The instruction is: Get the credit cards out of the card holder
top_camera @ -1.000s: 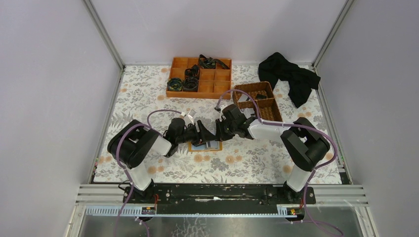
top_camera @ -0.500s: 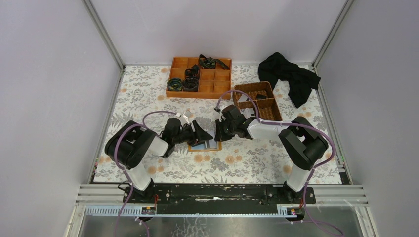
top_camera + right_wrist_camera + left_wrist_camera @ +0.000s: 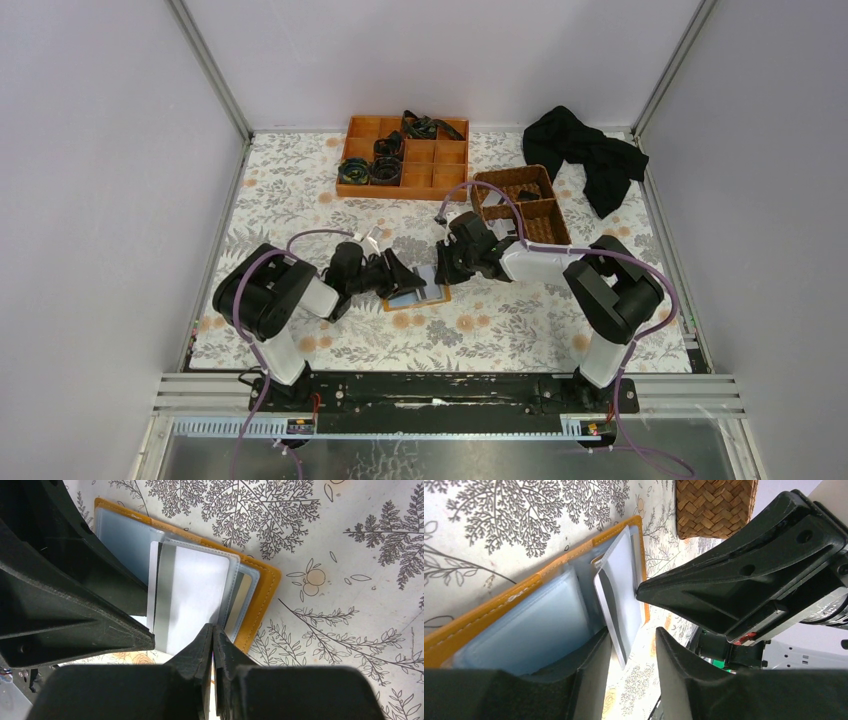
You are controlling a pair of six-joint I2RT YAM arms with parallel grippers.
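The card holder lies open on the flowered cloth between both arms, orange rim round pale blue sleeves. A white credit card with a grey stripe sticks partway out of a clear sleeve. In the left wrist view that card reaches down into the gap of my left gripper, next to one finger; the jaws stand apart and do not clamp it. My right gripper is shut, tips pinched at the sleeve's edge of the holder. Another card shows in the next sleeve.
An orange compartment tray with black items stands at the back. A brown wicker basket sits right behind the right arm. A black cloth lies at the back right. Metal frame posts and walls border the table.
My left gripper has drawn back to the left and its jaws have narrowed round the card's edge. More of the holder shows now. The right gripper has stayed shut in place.
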